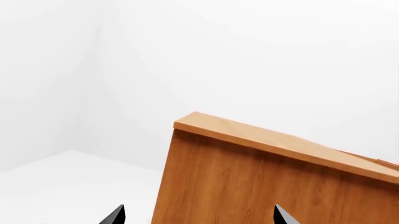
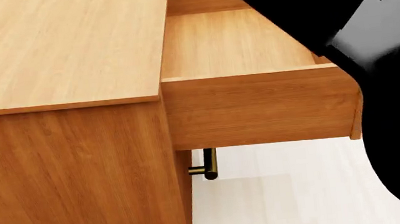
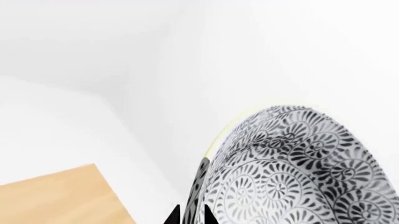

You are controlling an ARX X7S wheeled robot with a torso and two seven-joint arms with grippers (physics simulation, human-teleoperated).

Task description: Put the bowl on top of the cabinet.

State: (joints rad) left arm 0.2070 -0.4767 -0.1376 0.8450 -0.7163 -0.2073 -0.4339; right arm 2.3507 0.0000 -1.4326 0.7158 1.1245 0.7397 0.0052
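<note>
While no writing shows, right gripper (image 3: 187, 217) clamps bowl (image 3: 293, 168); left gripper (image 1: 198, 215) spread.

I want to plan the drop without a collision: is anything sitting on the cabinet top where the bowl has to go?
Nothing visible does. The head view shows the cabinet top bare. A drawer stands open beside it, lower than the top. The right gripper holds the bowl by its rim.
</note>
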